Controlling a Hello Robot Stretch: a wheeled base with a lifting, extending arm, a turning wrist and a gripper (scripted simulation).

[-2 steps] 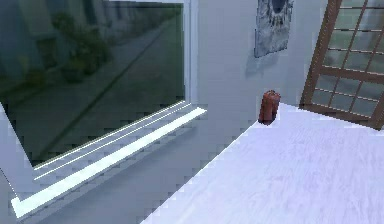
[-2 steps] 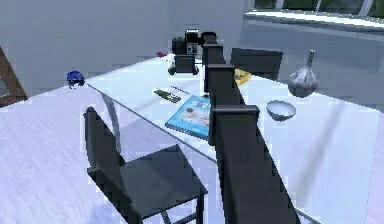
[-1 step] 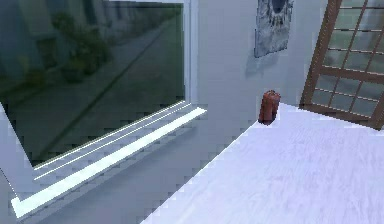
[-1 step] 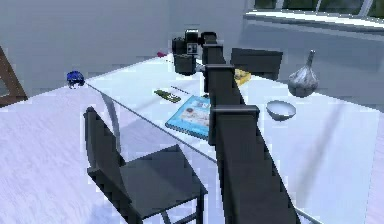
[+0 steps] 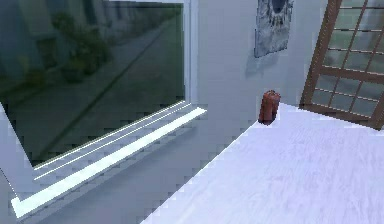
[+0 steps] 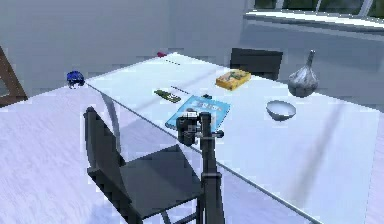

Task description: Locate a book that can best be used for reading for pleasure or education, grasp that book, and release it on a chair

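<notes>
Right now the dark square arm (image 6: 210, 185) is standing up over the near edge of the long white table (image 6: 330, 150). Its gripper (image 6: 193, 132) is sitting at a flat, rectangular blue book (image 6: 186, 108) that is lying on the tabletop. That placing is suiting a grasp, since this book looks like the nearest one within the arm's reach. I cannot tell what state the thin fingers are in. Because the blue book is resting on the table right behind them, I also cannot tell whether the gripper is holding anything. A dark metal chair (image 6: 150, 175) is standing just beside the arm with its seat facing the table, so it is offering the closest place for the release. Its tall backrest is standing on the seat's far side from the arm, out of the way of a low swing toward the seat. Farther along the table a yellow book (image 6: 233, 80) is lying near a second dark chair (image 6: 255, 62), and a thin dark green flat item (image 6: 172, 94) is lying just beyond the blue book. A grey bulb-shaped vase (image 6: 305, 78) and a pale shallow bowl (image 6: 281, 109) are standing well apart from the gripper. A small blue round thing (image 6: 74, 77) is sitting on the floor past the table's end. Ahead of the robot, a wide dark-glass window (image 5: 100, 70) is running along a grey wall. A framed picture (image 5: 272, 25) is hanging above a small reddish-brown object (image 5: 268, 107) on the floor, and a brown glass-paned door (image 5: 350, 60) is standing at the forward view's right.
</notes>
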